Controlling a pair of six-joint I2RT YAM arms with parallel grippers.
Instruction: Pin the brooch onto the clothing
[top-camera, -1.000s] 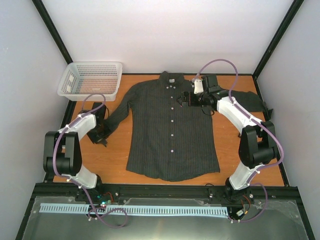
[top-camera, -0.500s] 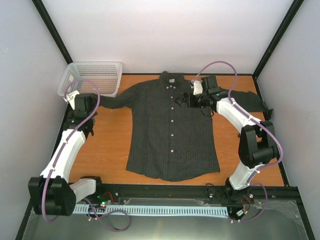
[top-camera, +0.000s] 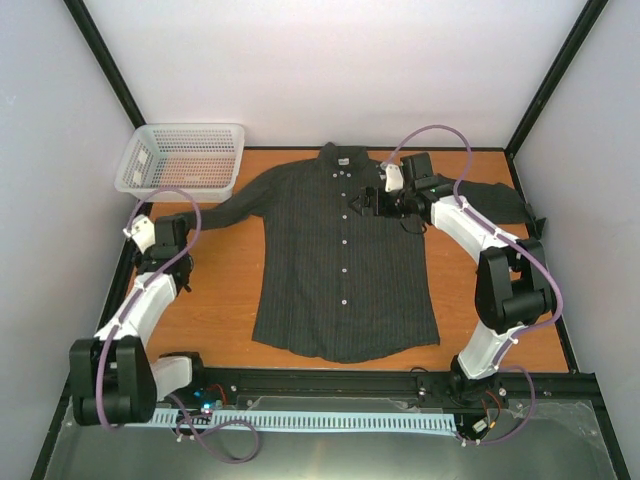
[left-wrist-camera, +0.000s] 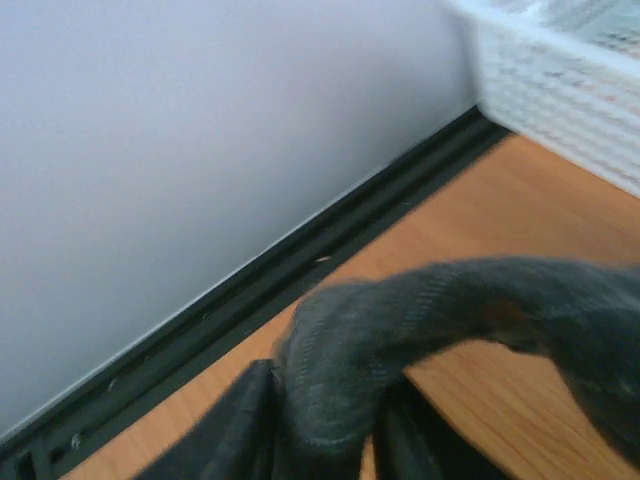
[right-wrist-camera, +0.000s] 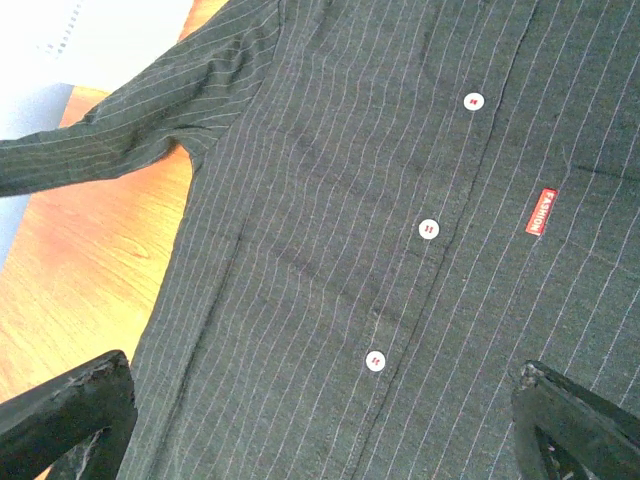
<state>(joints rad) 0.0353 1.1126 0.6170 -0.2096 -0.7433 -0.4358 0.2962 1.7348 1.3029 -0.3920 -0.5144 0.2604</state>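
The dark pinstriped shirt (top-camera: 340, 270) lies flat, front up, with white buttons (right-wrist-camera: 428, 229) and a red chest tag (right-wrist-camera: 541, 211). Its left sleeve (top-camera: 215, 208) is stretched out toward the left table edge. My left gripper (top-camera: 170, 232) is opening on the sleeve's end (left-wrist-camera: 350, 350), which bunches between the fingers (left-wrist-camera: 235, 425); that view is blurred. My right gripper (top-camera: 362, 203) hovers over the upper chest, jaws wide open and empty (right-wrist-camera: 325, 400), with the button row below it. No brooch shows in any view.
A white mesh basket (top-camera: 180, 160) stands at the back left corner, also in the left wrist view (left-wrist-camera: 570, 90). The black frame rail (left-wrist-camera: 300, 270) runs along the left table edge. The shirt's other sleeve (top-camera: 495, 200) lies under my right arm.
My left arm reached out to the far left with the sleeve end, pulling the sleeve straight, then drew back a little. My right gripper stayed almost still over the chest.
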